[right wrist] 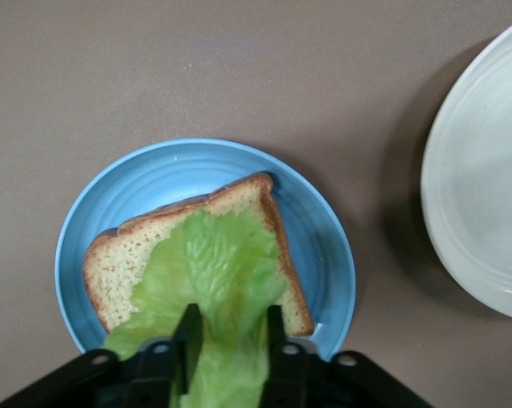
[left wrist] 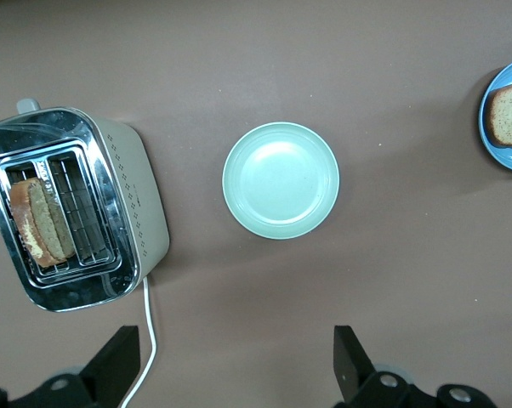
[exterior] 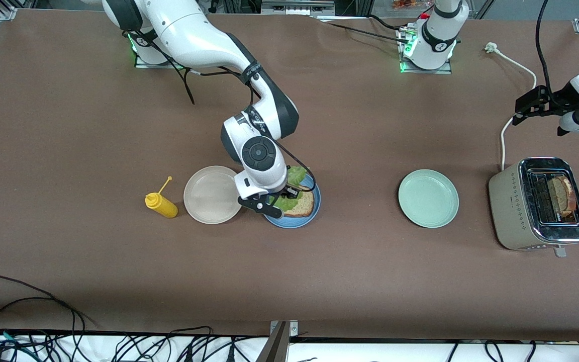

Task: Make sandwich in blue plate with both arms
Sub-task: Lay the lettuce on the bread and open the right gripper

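Laying lettuce leaf (right wrist: 207,280), pinched in right gripper (right wrist: 228,327), on toast slice (right wrist: 120,263) in blue plate (right wrist: 128,191); second slice (left wrist: 36,223) waiting in toaster (left wrist: 73,208); left gripper (left wrist: 230,361) spread, idle above table near toaster.

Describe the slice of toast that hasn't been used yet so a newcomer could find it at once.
Find the shiny toaster at the left arm's end of the table, past the mint-green plate. The spare toast slice stands on edge in one of its top slots. The other slice of bread lies flat on the blue plate under lettuce, which the right tool is gripping.
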Robot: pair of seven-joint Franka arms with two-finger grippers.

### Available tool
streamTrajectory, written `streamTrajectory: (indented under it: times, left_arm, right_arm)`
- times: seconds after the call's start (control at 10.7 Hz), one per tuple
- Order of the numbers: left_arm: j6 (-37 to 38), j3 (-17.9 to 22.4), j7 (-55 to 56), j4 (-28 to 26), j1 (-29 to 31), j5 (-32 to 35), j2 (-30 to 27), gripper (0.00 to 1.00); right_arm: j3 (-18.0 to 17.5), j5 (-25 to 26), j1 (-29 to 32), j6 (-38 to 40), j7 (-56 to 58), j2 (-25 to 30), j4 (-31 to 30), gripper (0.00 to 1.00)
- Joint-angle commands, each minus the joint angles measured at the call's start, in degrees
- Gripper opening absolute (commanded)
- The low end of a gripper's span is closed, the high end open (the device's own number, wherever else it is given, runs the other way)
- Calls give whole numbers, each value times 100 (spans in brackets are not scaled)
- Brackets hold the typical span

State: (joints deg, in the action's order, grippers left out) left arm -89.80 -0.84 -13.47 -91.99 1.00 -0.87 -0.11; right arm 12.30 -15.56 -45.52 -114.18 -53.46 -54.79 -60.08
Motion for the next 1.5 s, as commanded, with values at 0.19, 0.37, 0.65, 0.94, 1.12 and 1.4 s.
streamTrajectory:
  times: [0.19, 0.37, 0.65, 0.94, 1.12, 1.4]
  left_arm:
    - [130, 5, 38, 164, 6, -53, 55, 100]
    - [130, 5, 38, 155, -3, -53, 55, 100]
    - [130, 5, 38, 164, -3, -53, 55, 100]
    - [130, 5, 38, 164, 5, -53, 63, 100]
    - [130, 5, 47, 164, -3, -53, 63, 100]
    - [130, 13, 38, 172, 23, -62, 72, 100]
  right_arm:
    - [44, 36, -36, 62, -59, -146, 286, 100]
    - [71, 36, -18, 71, 72, -103, 286, 100]
    - [62, -17, 323, 316, 1044, 379, 216, 100]
    - [36, -26, 929, 948, 3203, 1003, -74, 100]
    - [27, -35, 1333, 1256, 4366, 1389, -327, 100]
    - [-96, -35, 1975, 1599, 5773, 1988, -846, 100]
